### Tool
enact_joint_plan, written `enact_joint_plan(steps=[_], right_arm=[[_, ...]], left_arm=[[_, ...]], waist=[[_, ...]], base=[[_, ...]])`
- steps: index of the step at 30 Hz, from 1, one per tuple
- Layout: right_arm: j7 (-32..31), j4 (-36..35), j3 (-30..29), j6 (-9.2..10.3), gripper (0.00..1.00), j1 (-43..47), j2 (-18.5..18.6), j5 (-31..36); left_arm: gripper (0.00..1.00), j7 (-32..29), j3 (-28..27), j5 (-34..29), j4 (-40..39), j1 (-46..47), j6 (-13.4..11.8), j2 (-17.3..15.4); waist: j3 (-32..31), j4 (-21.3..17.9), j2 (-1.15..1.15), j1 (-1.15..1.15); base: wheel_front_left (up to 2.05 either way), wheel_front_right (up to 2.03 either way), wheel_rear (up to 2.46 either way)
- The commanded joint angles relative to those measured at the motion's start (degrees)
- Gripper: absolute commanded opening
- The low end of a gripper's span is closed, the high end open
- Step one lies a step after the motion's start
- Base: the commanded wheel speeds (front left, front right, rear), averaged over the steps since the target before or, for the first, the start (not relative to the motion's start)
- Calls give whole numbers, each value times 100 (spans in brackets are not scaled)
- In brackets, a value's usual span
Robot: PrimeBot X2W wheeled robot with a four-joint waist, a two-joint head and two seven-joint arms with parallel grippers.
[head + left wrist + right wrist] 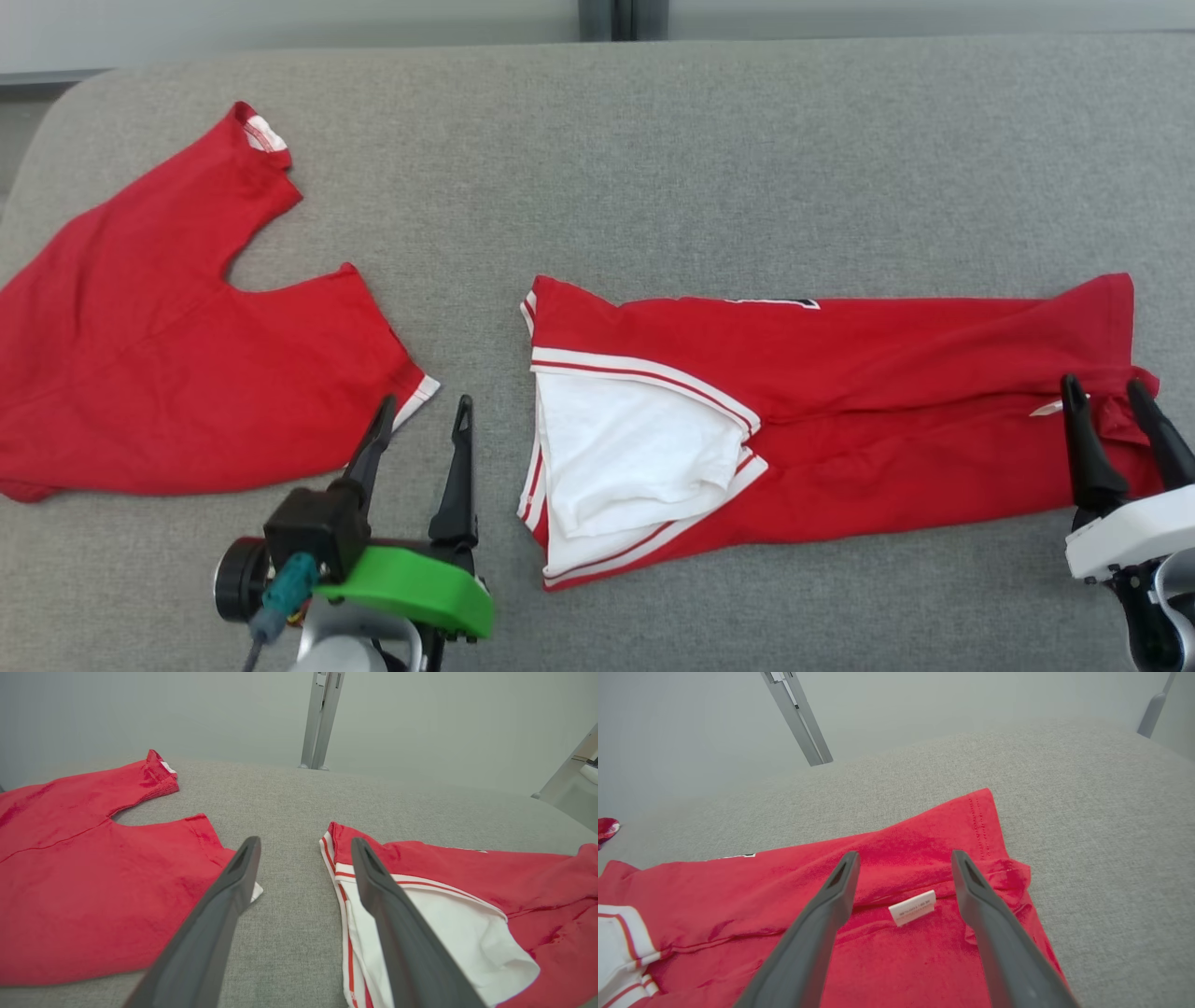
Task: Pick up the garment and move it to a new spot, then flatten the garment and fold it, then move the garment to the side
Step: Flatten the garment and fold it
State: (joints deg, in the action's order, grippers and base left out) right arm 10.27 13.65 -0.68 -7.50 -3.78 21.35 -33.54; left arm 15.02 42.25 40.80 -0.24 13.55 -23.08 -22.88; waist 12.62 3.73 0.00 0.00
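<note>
Two garments lie on the grey fabric-covered table (pixel 653 168), and two grippers stand over it. The task's item, a red garment with white-and-red striped trim (pixel 887 392), occupies the centre and right of the table, gathered into one long band. Its long axis runs across the table from the robot's left to its right, roughly parallel to the near edge. The striped opening, with its white lining (pixel 625 457) turned out, faces the left end. The stitched red hem closes the right end. One small white label (pixel 913 907) lies on the cloth near that hem. The second item, a plain red garment (pixel 168 373) with a narrow white edge at one corner, lies spread at the far left, apart from the first, with bare grey between them. The left gripper (pixel 425 411) is released, its two dark fingers spread above that bare strip and holding nothing. The left wrist view confirms this, with the left gripper (pixel 304 847) between the plain red garment (pixel 70 882) and the striped opening (pixel 490 877). The right gripper (pixel 1103 387) is likewise released, its fingers parted over the hemmed right end. In the right wrist view the right gripper (pixel 906 858) straddles the label, with red cloth (pixel 901 961) beneath; contact with the cloth cannot be told. Grey metal posts stand behind the table.
</note>
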Motion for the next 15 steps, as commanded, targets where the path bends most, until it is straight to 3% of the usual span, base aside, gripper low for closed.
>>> enact_joint_plan(steps=[1, 9, 15], right_arm=[[106, 116, 27, 2, 100, 56, -27, 28], [313, 1020, -150, 2, 100, -91, -101, -114], [90, 1669, -887, 2, 100, -387, 42, -74]], left_arm=[[100, 16, -196, -248, -44, -217, 63, 144], [100, 17, -1050, -1705, -140, -969, 520, 978], [100, 18, -1268, -2496, -132, -1160, 877, 1363]], waist=[[-188, 148, 0, 0], [-279, 563, 0, 0], [-190, 872, 0, 0]], base=[[0, 0, 0], [0, 0, 0], [0, 0, 0]])
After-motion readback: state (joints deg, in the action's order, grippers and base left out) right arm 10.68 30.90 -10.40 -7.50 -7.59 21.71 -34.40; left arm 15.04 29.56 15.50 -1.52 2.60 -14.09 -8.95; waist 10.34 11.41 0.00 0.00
